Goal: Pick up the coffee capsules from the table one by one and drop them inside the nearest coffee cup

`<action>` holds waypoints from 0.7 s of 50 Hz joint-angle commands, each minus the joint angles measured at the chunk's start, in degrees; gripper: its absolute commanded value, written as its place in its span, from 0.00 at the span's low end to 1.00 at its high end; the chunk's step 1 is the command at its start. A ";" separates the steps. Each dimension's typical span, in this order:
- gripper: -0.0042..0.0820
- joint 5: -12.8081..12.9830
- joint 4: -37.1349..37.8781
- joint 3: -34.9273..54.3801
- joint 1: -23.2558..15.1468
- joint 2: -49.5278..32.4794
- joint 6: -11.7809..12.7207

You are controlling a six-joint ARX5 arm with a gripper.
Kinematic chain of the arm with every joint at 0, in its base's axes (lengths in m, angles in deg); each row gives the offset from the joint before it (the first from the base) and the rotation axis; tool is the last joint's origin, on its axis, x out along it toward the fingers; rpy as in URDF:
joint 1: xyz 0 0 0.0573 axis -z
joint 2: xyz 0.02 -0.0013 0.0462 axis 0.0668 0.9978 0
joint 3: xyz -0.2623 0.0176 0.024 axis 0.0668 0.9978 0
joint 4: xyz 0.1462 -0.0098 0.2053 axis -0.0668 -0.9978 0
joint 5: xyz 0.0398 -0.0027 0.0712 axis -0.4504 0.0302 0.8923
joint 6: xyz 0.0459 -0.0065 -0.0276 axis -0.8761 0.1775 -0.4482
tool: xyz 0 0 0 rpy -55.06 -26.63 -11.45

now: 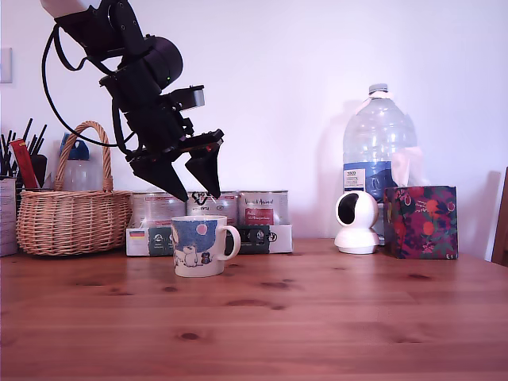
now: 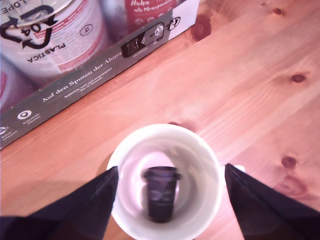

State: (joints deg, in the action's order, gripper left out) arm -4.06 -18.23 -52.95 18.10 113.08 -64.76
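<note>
Ext. view: black ARX5 arm (image 1: 131, 71) reaches down from upper left, its black two-finger gripper (image 1: 193, 181) hanging directly above the white ceramic mug w/ blue night scene, pink moon and pale cartoon figures (image 1: 199, 245). Fingertips clear of the rim, not touching. Jaws spread wide, nothing held between them.

Wrist view: the mug (image 2: 202, 150) seen from straight above, white interior open to camera. The gripper (image 2: 171, 172) straddles it, one dark finger (image 2: 85, 205) each side of the rim. Inside the mug a small dark tapered capsule w/ flat rimmed end (image 2: 161, 192), blurred; can't tell whether it is resting at the bottom or mid-fall. Colour reads dark in the shadow of the cup.

Mug stands on the reddish-brown wooden plank table w/ dark knots (image 1: 317, 317), handle to the ext. view's right. Just behind it, a grey cardboard tray of silver labelled tins (image 1: 238, 214). No other capsules visible on the tabletop in either view.

Ext. view's left: woven wicker basket w/ hoop handle (image 1: 74, 218), near the tray. Ext. view's right, well apart from the mug: white round-headed camera unit (image 1: 356, 222), large clear plastic water bottle (image 1: 379, 143) behind it, dark floral-print box (image 1: 421, 222) beside.
</note>
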 commanded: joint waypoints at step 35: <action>0.03 0.85 -0.11 5.84 -0.07 -21.05 1.25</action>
State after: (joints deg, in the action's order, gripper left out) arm -3.65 -19.39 -51.18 18.10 94.46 -64.15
